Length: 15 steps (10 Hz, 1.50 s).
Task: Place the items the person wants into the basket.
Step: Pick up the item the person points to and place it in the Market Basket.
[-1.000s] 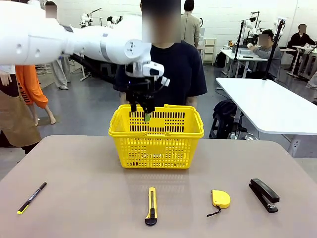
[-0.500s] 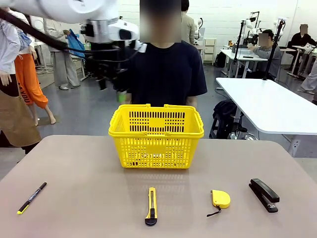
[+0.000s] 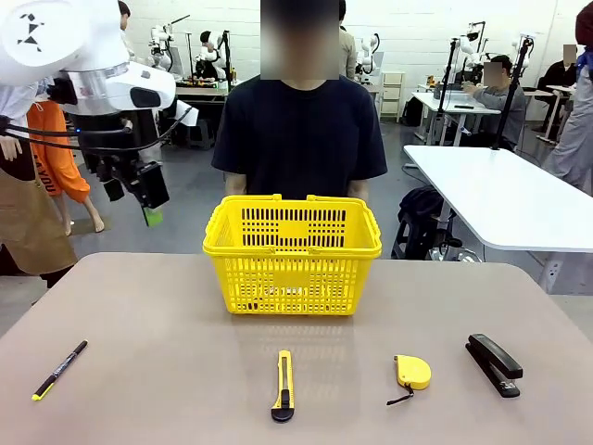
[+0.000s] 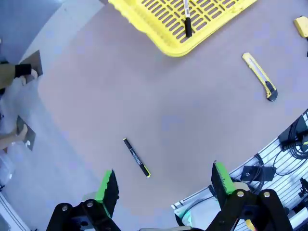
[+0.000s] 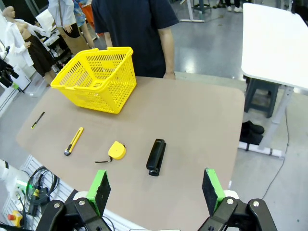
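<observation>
Left gripper (image 3: 135, 197): fingers spread, empty, hanging high beside the basket (image 3: 292, 250), likely leaving the person (image 3: 306, 130) room to choose. Marker (image 4: 186, 21) lies inside the basket, well beyond its fingertips. Right gripper (image 5: 156, 188): spread, empty. Stapler (image 5: 156, 157) and tape measure (image 5: 117, 150) lie ahead of its fingers, untouched.

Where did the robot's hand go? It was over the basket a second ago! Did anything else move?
The left hand swung away from above the basket to the robot's left, open and empty. A marker lies in the basket. The basket, pen, knife, tape measure and stapler stayed put.
</observation>
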Each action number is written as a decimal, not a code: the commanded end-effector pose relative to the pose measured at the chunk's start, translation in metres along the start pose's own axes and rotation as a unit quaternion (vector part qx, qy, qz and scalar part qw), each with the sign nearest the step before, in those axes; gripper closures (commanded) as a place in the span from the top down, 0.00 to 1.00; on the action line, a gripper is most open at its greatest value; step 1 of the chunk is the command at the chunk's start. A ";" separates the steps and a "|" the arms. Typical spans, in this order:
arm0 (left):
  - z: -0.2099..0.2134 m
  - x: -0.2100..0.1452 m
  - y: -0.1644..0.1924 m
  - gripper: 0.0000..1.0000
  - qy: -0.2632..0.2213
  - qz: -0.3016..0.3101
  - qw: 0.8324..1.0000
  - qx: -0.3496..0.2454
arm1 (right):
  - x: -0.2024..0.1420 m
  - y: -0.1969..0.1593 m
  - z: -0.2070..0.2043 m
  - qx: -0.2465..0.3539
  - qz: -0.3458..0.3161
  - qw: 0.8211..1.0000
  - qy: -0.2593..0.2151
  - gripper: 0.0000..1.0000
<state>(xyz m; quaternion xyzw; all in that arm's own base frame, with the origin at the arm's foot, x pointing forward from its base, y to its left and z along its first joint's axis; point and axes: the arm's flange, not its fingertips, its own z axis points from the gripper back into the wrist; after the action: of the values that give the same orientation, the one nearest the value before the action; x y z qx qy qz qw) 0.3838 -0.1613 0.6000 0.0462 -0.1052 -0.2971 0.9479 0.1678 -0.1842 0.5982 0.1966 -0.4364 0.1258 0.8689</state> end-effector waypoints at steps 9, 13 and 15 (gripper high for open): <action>-0.004 0.000 0.008 1.00 0.005 0.002 1.000 -0.003 | -0.001 -0.001 -0.002 0.001 0.000 1.000 -0.001 1.00; -0.004 0.000 0.008 1.00 0.005 0.002 1.000 -0.003 | -0.001 -0.001 -0.002 0.001 0.000 1.000 -0.001 1.00; -0.004 0.000 0.008 1.00 0.005 0.002 1.000 -0.003 | -0.001 -0.001 -0.002 0.001 0.000 1.000 -0.001 1.00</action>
<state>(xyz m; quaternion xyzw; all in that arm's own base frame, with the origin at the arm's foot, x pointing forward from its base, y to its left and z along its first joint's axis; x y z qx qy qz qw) 0.3914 -0.1553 0.5974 0.0446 -0.0979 -0.2973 0.9487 0.1678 -0.1842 0.5982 0.1967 -0.4364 0.1258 0.8689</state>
